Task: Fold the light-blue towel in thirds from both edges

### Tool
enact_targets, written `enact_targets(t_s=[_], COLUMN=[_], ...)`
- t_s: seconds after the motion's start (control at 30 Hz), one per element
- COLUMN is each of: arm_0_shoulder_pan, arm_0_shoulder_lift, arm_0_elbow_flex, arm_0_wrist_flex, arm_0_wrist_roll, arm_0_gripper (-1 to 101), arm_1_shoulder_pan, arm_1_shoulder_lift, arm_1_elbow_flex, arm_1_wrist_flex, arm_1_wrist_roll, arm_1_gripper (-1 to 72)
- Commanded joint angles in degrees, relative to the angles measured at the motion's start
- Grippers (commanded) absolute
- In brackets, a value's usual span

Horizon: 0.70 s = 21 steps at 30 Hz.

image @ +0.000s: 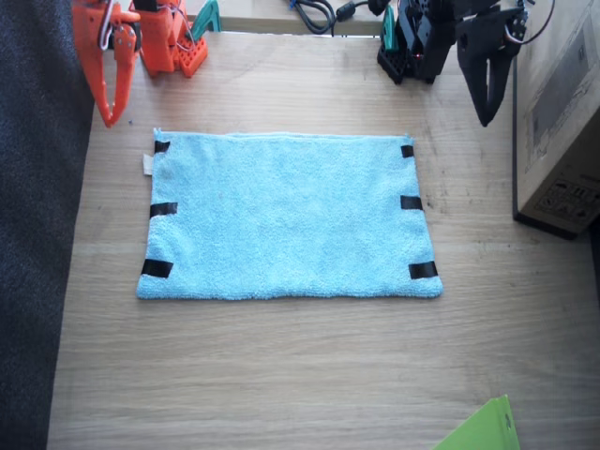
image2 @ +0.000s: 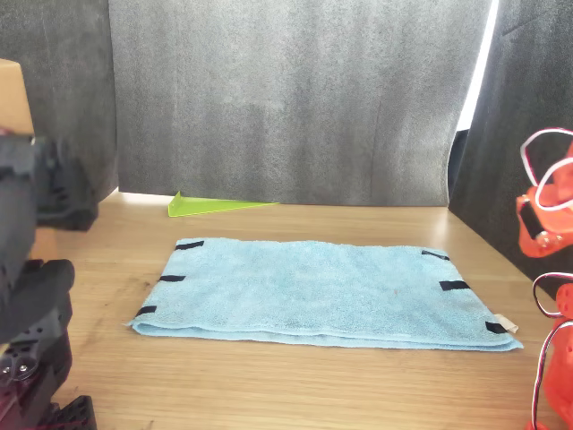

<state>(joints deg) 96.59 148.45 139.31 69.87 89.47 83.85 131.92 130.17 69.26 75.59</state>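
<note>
The light-blue towel lies spread flat on the middle of the wooden table. Each of its short edges carries three black tape strips, one edge toward the right arm and the other edge toward the left arm. A small white tag sticks out of the first edge. My orange right gripper hangs tip down beyond that far corner, jaws together, holding nothing. My black left gripper hangs past the opposite far corner, also shut and empty. Neither touches the towel.
A cardboard box stands beside the left arm at the table's side. A lime-green sheet corner lies at the near edge. Dark fabric borders the table by the right arm. Cables lie at the far edge.
</note>
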Motion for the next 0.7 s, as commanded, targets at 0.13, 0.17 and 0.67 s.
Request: enact_targets(t_s=[0.13, 0.17, 0.67], arm_0_shoulder_pan=[-3.16, -3.87, -9.49], arm_0_shoulder_lift=[-27.16, -30.41, -50.98], arm_0_elbow_flex=[-17.93, -19.69, -25.49], arm_0_wrist_flex=[-0.44, -0.44, -2.64], arm_0_wrist_roll=[-0.62, -0.88, -2.29], arm_0_gripper=[0, 0, 0], arm_1_shoulder_pan=[4.13, 4.57, 6.94], arm_1_shoulder_lift=[-23.38, -26.63, -37.71], arm_1_elbow_flex=[-19.51, -21.36, -22.68], arm_1_wrist_flex=[6.94, 7.38, 6.68], arm_1_wrist_roll=[2.55, 3.08, 2.90], arm_1_gripper=[0.6, 0.4, 9.9])
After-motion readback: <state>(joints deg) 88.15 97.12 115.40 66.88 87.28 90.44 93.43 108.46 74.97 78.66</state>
